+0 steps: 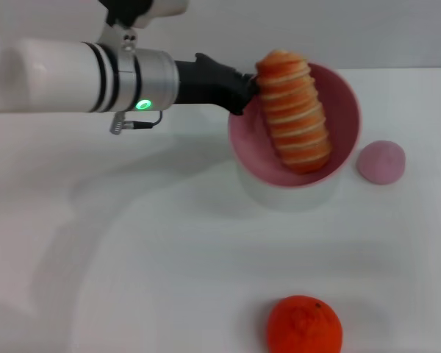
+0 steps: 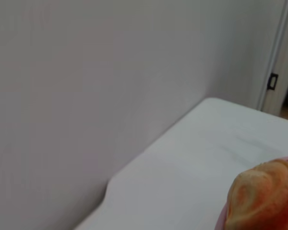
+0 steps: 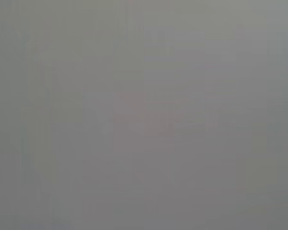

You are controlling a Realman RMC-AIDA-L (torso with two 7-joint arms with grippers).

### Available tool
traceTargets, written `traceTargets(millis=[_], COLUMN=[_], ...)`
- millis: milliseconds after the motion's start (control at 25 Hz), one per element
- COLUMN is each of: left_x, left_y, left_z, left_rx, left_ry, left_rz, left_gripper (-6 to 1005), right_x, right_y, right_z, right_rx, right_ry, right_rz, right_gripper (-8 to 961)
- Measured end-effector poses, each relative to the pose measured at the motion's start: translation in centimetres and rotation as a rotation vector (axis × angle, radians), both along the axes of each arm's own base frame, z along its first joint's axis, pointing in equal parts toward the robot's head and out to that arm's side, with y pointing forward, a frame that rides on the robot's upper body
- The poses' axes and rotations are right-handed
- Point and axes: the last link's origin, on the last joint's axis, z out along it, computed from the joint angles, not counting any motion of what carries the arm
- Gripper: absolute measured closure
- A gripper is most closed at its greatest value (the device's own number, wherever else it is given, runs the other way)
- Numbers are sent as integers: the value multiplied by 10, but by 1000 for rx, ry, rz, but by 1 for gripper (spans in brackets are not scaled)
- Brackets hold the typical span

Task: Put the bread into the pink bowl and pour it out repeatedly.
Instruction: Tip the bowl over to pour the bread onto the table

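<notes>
The pink bowl (image 1: 343,110) is held in the air above the back middle of the white table, with its opening facing up and toward me. The striped orange-and-cream bread (image 1: 294,110) lies lengthwise inside it, one end poking past the far rim. My left gripper (image 1: 244,90) reaches in from the left and is shut on the bowl's left rim. In the left wrist view the end of the bread (image 2: 264,196) and a sliver of the bowl's rim (image 2: 222,221) show in a corner. The right gripper is out of view; its wrist view shows only flat grey.
A small matte pink ball (image 1: 381,162) rests just right of the bowl. A round orange fruit (image 1: 305,325) sits near the table's front edge. A pale wall stands behind the table (image 2: 192,158).
</notes>
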Motion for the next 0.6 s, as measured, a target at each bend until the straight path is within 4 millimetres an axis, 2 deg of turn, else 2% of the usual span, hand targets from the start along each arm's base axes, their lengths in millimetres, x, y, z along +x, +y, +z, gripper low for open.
traceTargets(millis=[80, 160, 280, 600], left_x=[2, 2, 0, -1], left_y=[0, 0, -1, 0], left_z=[-9, -9, -28, -35], left_rx=[35, 35, 115, 189], left_ry=[20, 20, 113, 198], left_rz=[-42, -42, -135, -229], left_gripper=[956, 956, 955, 955], right_x=[3, 5, 6, 6], right_y=[-3, -4, -6, -8], right_z=[0, 0, -1, -5], right_rx=[1, 0, -4, -14], right_ry=[-1, -1, -1, -2], right_rz=[-9, -16, -20, -19], right_gripper=[360, 360, 360, 360])
